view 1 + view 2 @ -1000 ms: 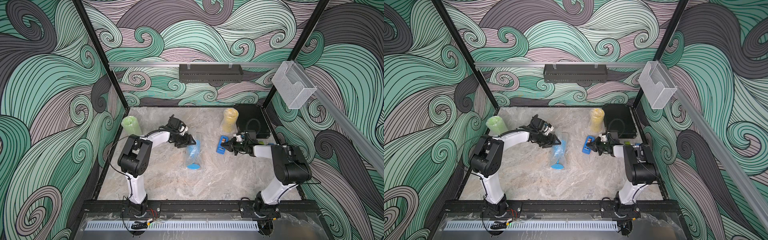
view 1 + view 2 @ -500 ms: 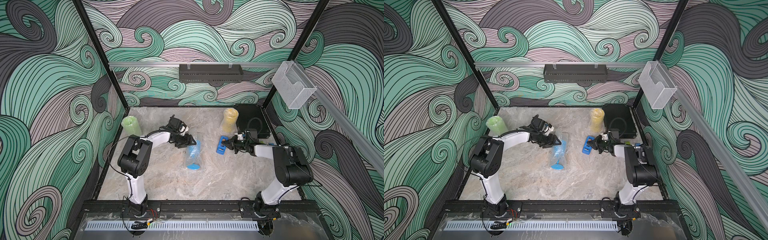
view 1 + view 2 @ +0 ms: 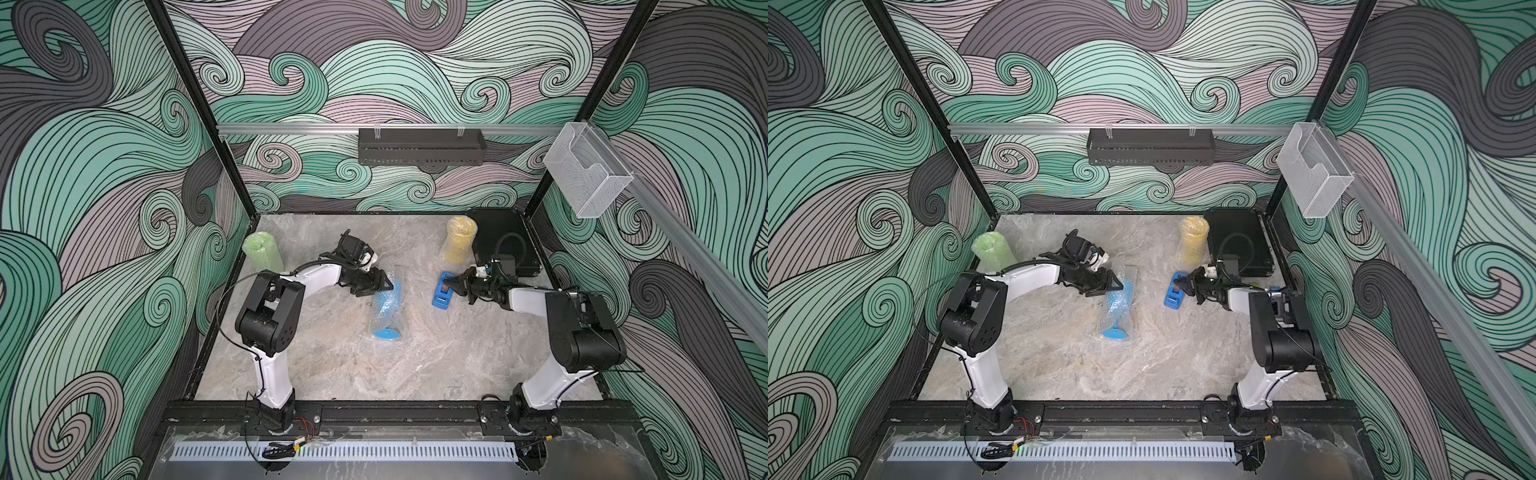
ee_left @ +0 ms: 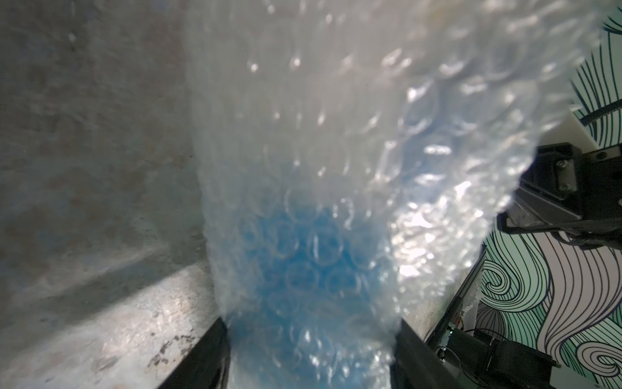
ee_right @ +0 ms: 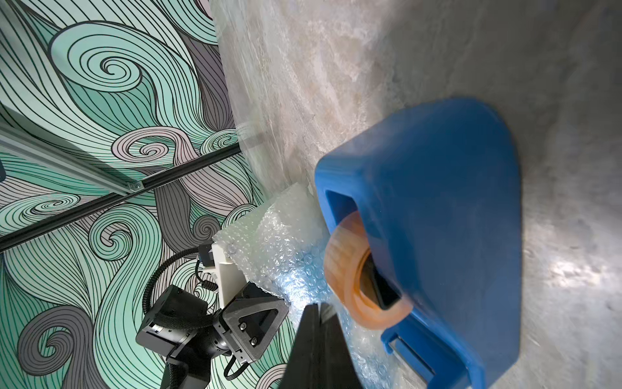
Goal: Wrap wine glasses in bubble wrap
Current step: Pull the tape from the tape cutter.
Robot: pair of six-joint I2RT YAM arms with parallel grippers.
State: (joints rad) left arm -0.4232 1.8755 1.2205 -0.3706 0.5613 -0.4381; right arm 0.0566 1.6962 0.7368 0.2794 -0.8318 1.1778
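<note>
Left jaws clamped on bubble wrap (image 4: 336, 134), blue goblet (image 3: 387, 333) lying inside; right jaws closed, beside tape dispenser (image 5: 437, 202)

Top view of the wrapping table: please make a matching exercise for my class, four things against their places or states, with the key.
Things
1 green goblet
2 yellow goblet
3 blue goblet
4 tape dispenser

Places or states
a lying down in bubble wrap, between the left fingers
b just in front of the shut right fingers
c wrapped, next to the black box
d wrapped, at the left edge of the table

Pairs: 1-d, 2-c, 3-a, 4-b
</note>
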